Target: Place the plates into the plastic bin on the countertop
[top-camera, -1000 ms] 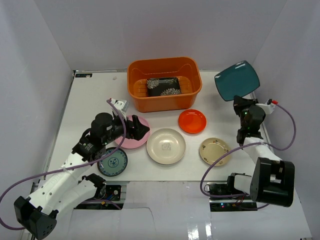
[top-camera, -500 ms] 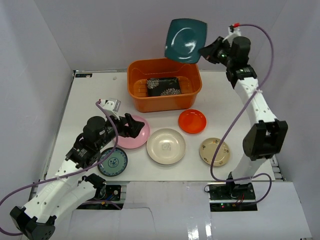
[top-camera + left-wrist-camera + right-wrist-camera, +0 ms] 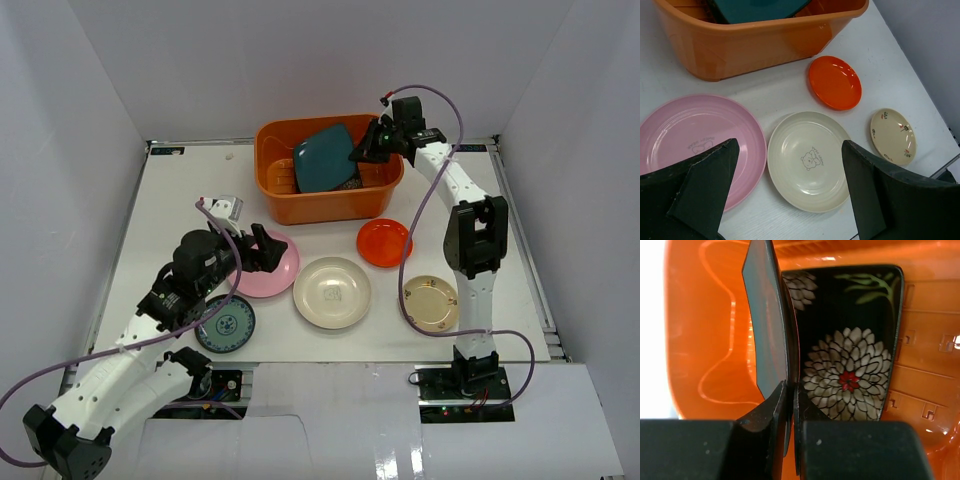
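orange bin (image 3: 278, 195), teal plate (image 3: 322, 160), black white-flowered plate (image 3: 850, 370), pink plate (image 3: 685, 130), cream plate (image 3: 332, 291), red plate (image 3: 384, 242)

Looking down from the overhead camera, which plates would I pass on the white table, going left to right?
blue-green patterned plate → pink plate → cream plate → red plate → beige floral plate

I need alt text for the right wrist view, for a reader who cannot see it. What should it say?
The jaws of the right gripper are shut on the rim of the dark teal plate, seen edge-on inside the orange bin. Beyond it the dark floral plate lies on the bin's slotted floor.
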Tool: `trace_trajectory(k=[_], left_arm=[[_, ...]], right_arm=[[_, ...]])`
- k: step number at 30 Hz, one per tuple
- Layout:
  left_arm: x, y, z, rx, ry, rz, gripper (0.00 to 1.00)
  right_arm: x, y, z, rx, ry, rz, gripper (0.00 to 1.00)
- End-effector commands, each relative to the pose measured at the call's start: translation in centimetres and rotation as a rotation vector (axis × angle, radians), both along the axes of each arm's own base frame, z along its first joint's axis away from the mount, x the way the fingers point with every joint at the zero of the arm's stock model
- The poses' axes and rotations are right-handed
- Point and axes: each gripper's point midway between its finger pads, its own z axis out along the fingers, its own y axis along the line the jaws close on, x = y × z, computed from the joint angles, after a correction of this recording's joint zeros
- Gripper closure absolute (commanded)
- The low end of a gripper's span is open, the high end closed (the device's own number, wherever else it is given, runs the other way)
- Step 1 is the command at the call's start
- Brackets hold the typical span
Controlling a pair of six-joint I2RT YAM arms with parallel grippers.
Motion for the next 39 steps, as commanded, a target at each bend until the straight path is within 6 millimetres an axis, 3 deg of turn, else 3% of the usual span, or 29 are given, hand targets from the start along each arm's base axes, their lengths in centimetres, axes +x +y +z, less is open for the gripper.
trace_trajectory(k=[1,7,13,16,17,19,22,23,26,29,30,32,33,36,39], left_arm=[[0.3,0.3,-0.4,0.003,0.005,0.021,0.06],[0.4,0.3,-1.0,0.012,0.022,0.025,0.06],[1.0,0.6,-2.6,0.044,0.080,0.065,0.06],[1.3,1.0,-3.4,0.060,0.108,0.095,0.06],[1.4,1.1,-3.6,0.059,0.115,0.106,0.06],[1.6,1.3,-4.2,0.074,0.133,0.125,0.08],[2.0,2.2,-5.3,0.103,0.165,0.187,0.09],[2.1,2.6,-5.9,0.122,0.187,0.213,0.10],[2.6,3.8,-6.9,0.156,0.219,0.295,0.10],[2.9,4.6,-7.7,0.172,0.253,0.359,0.11],[2.9,4.8,-8.3,0.186,0.278,0.376,0.11],[2.9,5.1,-8.9,0.177,0.306,0.414,0.11],[2.8,5.3,-9.7,0.184,0.325,0.427,0.11],[2.6,6.2,-11.2,0.181,0.369,0.484,0.12],[2.7,7.0,-11.9,0.167,0.400,0.524,0.12]], right_arm=[[1.6,1.4,7.6,0.125,-0.199,0.019,0.92],[2.4,0.9,2.8,0.074,-0.121,-0.028,0.91],[2.6,0.5,-1.4,0.022,-0.054,-0.046,0.71],[2.4,0.2,-2.0,-0.009,-0.057,-0.051,0.64],[2.4,0.0,-2.5,-0.025,-0.055,-0.063,0.54],[2.4,-0.1,-2.3,-0.060,-0.078,-0.075,0.37],[2.8,0.0,-1.5,-0.136,-0.140,-0.084,0.23],[2.8,-0.1,-1.5,-0.169,-0.149,-0.088,0.14],[3.4,-0.1,-0.5,-0.260,-0.224,-0.100,0.03],[3.0,0.3,0.6,-0.283,-0.277,-0.075,0.02],[2.8,0.5,2.3,-0.269,-0.321,-0.072,0.02],[2.1,1.3,3.3,-0.254,-0.361,-0.037,0.05],[1.8,1.5,5.3,-0.230,-0.412,-0.028,0.07],[0.8,2.4,7.9,-0.182,-0.460,0.025,0.10],[0.3,2.2,8.1,-0.188,-0.447,0.030,0.10]])
